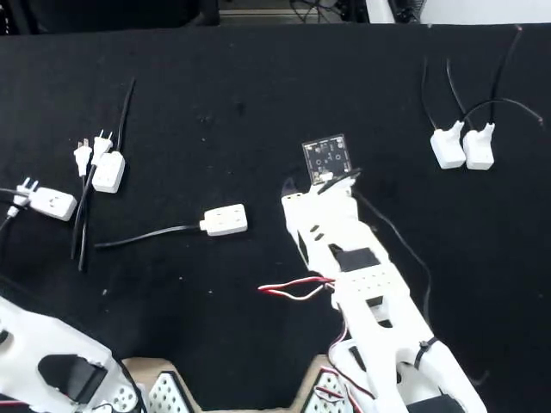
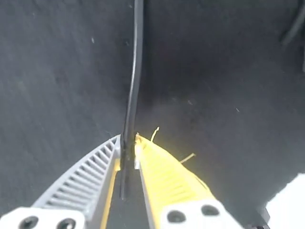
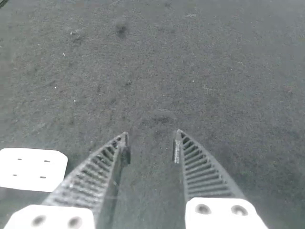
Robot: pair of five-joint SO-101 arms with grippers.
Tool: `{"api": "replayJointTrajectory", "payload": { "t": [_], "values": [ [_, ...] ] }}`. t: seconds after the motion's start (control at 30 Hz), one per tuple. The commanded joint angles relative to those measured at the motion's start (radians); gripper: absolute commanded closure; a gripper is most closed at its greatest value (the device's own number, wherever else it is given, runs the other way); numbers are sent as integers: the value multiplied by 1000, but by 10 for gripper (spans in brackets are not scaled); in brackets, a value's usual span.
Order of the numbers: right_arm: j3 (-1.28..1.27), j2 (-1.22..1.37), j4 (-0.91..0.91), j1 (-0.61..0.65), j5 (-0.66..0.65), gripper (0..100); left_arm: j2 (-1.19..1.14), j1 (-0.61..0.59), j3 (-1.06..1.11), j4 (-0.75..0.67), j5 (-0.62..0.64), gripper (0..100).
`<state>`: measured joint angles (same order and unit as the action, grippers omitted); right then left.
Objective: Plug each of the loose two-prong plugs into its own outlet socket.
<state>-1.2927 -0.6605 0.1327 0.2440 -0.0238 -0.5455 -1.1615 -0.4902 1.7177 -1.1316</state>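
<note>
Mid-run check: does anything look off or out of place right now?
Yes. The left gripper is shut on a black cord, not on a plug body, and thin pale strands stick out from its yellow finger, as if frayed. The right gripper is open over bare table beside a white socket.

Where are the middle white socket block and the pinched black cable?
White rectangular plastic socket block (image 1: 225, 220), high view, top face centre.
Thin black cable (image 2: 135, 71), left wrist view, straight bare stretch.
</note>
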Motion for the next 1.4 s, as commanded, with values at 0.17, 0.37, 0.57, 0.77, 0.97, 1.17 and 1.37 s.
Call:
{"api": "replayJointTrajectory", "payload": {
  "t": [0.17, 0.37, 0.57, 0.77, 0.97, 1.17, 1.37],
  "values": [
    [4, -25, -21, 15, -2, 851, 264, -48, -64, 40, 25, 971],
    [4, -25, -20, 15, -2, 851, 428, 1, -64, 40, 213, 971],
    [2, -31, -20, 9, 2, 851, 577, 85, -31, 40, 368, 971],
    [2, -31, -21, 9, 0, 852, 798, 199, 194, 40, 368, 971],
    [2, -31, -21, 9, 0, 853, 1053, 354, 415, 31, 365, 971],
    [10, -33, -18, -46, 3, 853, 1263, 596, 588, -37, 402, 971],
    [25, -58, -18, -193, 84, 853, 1375, 868, 832, -152, 628, 971]
  ]
}}
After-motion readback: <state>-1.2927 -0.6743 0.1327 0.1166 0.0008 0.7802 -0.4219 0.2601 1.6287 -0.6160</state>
